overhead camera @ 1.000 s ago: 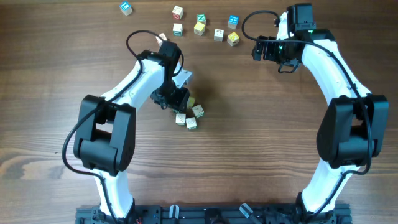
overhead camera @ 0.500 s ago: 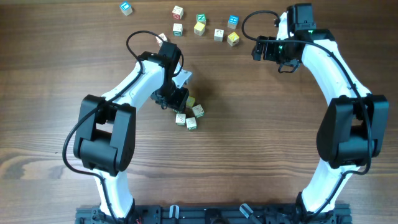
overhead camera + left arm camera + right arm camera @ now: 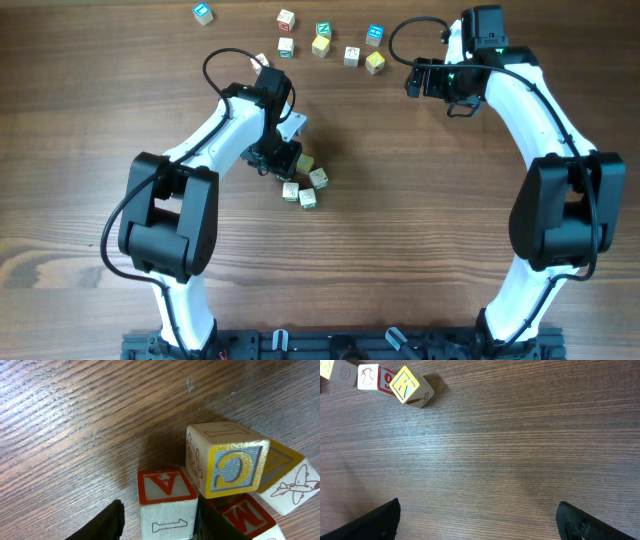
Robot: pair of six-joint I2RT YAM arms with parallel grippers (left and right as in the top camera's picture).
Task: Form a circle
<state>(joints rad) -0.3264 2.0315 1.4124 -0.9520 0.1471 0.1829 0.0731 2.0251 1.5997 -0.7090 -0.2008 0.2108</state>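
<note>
While your left claw (image 3: 274, 159) sits at the upper-left edge of the circle (image 3: 308, 181), near the frame's centre, it straddles the red-edged A cube (image 3: 167, 502); you cannot tell if it grips; the right claw (image 3: 414, 78), released, hangs well apart, upper right, so the left arm is nearer; the flat wood worktop (image 3: 400, 230) leaves room lower right.

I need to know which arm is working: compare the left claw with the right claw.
The left claw sits low at the circle, fingers either side of the red-edged A cube; the right claw hangs over bare table, nothing between its fingers. The left claw is set at roughly that cube's width; the right claw is spread wide. Whether the left claw actually grips cannot be told. Both have dark fingers pointing down at the table.
</note>
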